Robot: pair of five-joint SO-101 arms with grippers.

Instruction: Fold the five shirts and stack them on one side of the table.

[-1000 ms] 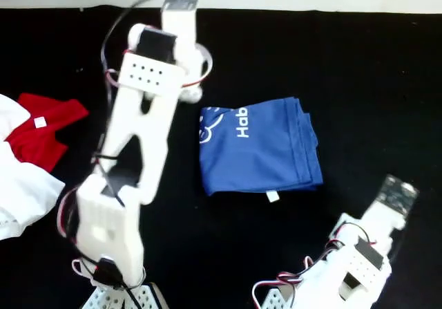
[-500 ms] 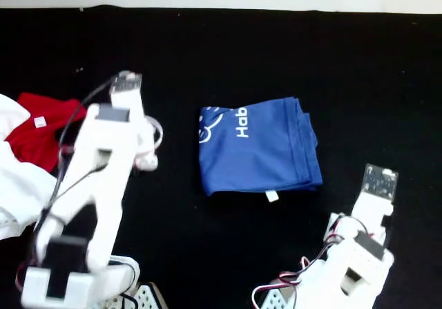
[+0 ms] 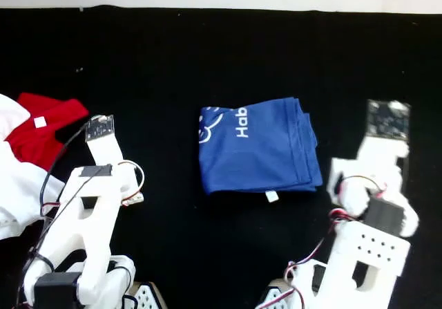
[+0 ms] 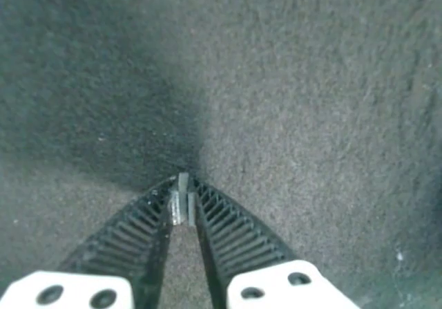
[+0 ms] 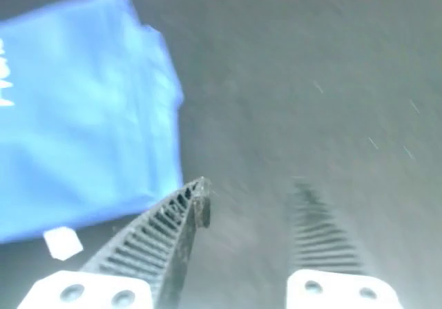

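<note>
Teeth closed tip to tip, my left pincer point(image 4: 181, 200) has nothing in it. It hangs low over bare black table point(image 3: 276, 53) on the near left, between the heap of loose clothes and the folded one. I judge it is shut simply because there is no cloth under it to take. My right pincer point(image 5: 250, 209) is spread wide with nothing between its fingers, and it sits over bare cloth just right of the blue shirt point(image 5: 76, 115). It is beside the shirt's near right corner and apart from the fabric. The open spread beside that layered edge suggests readiness to pinch the stacked folds together, though it is not yet on them. The blue shirt point(image 3: 259, 146) lies in the middle of the table, folded to a neat rectangle. Its layered edges face right, and a small white label point(image 3: 273, 196) pokes out at its near edge. That looks to me like a finished fold waiting to be moved aside, since it sits centred rather than at a side. At the far left the red shirt point(image 3: 45, 133) lies crumpled, touching the white shirt point(image 3: 21, 184) bunched against the left edge. Both are unfolded, so most of the folding remains.
</note>
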